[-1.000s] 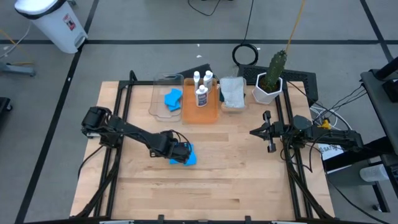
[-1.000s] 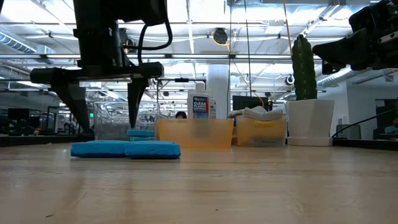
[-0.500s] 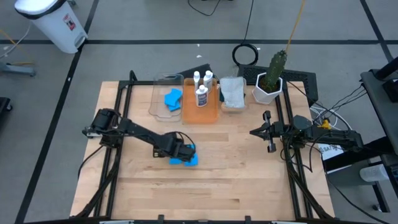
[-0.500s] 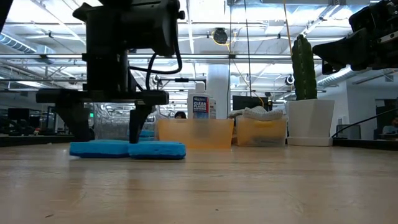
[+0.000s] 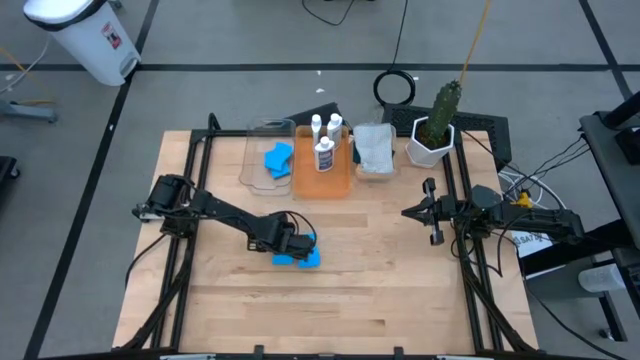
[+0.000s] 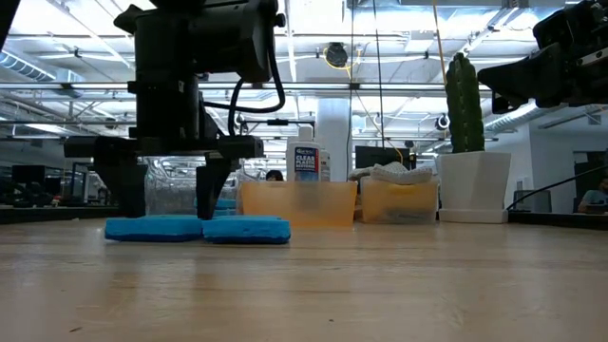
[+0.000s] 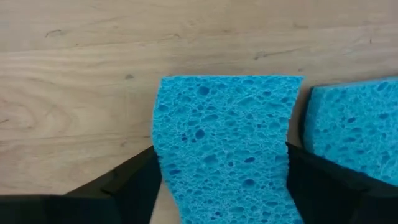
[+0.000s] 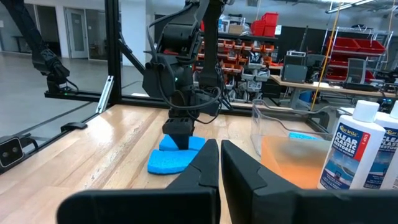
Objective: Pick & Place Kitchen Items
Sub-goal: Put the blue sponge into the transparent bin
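Two bright blue sponges point(image 5: 300, 257) lie flat, side by side, on the wooden table. My left gripper point(image 5: 296, 247) stands down over them, with its fingers on either side of one sponge point(image 7: 221, 137). The other sponge point(image 7: 354, 130) lies just beside it. In the low view the gripper point(image 6: 169, 211) is down at the held sponge point(image 6: 152, 228). My right gripper point(image 5: 432, 212) hovers shut and empty at the table's right side. Another blue sponge point(image 5: 279, 158) lies in the clear bin. My left gripper pinches the sponge's two opposite side edges point(image 7: 163, 168) between its two fingers point(image 7: 134, 186), pointing down from above. The sponge's sides are dented in slightly where the fingers meet them. The sponge lies flat on the table.
At the table's far edge stand a clear bin point(image 5: 262, 170), an orange bin point(image 5: 322, 180) with white labelled bottles point(image 5: 324, 150), a bin with a grey cloth point(image 5: 374, 148) and a white cactus pot point(image 5: 430, 145). Bare wood lies toward the near edge.
My left gripper has come down to the table and a little toward the right edge, so its fingers now stand around one sponge. The neighbouring sponge has slid slightly toward the right edge.
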Robot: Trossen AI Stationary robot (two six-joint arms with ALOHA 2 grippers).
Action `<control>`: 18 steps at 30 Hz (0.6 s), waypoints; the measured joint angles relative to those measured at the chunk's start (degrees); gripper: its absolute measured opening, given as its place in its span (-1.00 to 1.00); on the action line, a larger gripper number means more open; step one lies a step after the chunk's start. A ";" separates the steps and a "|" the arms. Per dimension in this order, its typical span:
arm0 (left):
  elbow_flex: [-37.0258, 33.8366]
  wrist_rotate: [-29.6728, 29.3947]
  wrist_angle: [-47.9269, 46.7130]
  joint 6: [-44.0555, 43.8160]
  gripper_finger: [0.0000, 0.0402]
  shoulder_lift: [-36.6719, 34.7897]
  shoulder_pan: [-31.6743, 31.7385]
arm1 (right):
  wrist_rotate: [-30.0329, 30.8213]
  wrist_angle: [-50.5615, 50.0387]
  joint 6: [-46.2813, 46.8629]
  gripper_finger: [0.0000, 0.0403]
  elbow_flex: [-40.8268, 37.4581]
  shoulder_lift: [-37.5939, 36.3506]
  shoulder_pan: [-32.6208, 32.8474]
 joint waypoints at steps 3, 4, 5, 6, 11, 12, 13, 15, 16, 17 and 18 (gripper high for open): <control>0.00 0.11 0.09 0.79 0.33 -0.06 0.00 | 0.00 0.00 0.00 -1.00 -0.01 0.00 -0.02; 0.00 0.10 0.07 0.93 0.25 -0.07 0.00 | 0.02 0.00 0.00 -1.00 0.00 -0.02 -0.02; 0.02 0.10 0.09 1.20 0.18 -0.09 0.00 | 0.00 0.00 0.00 -1.00 0.00 -0.02 0.00; 0.03 0.10 0.06 1.49 0.11 -0.13 0.02 | 0.00 0.00 0.00 -1.00 -0.01 -0.02 -0.01; 0.04 0.20 -1.36 1.81 -0.13 -0.94 0.09 | 0.00 0.00 0.00 -1.00 -0.01 -0.02 -0.02; 0.02 0.20 -1.81 1.82 -0.16 -1.28 0.09 | 0.00 0.00 0.00 -1.00 -0.02 -0.02 -0.01; 0.02 0.16 -1.99 1.80 -0.19 -1.38 0.09 | 0.01 0.00 0.00 -1.00 -0.01 -0.01 0.00; -0.01 0.12 -3.13 1.80 -0.22 -2.01 0.09 | 0.00 0.00 0.00 -1.00 0.00 0.00 0.00; -0.02 -0.01 -3.82 1.79 -0.24 -2.50 0.09 | 0.00 0.00 0.00 -1.00 0.00 -0.02 0.00; 0.00 -0.19 -3.99 1.78 -0.25 -3.10 0.09 | 0.00 0.00 0.00 -1.00 -0.01 -0.02 -0.02; 0.00 -0.58 -4.40 1.76 -0.26 -3.74 0.09 | 0.00 0.00 0.00 -1.00 0.00 0.00 -0.02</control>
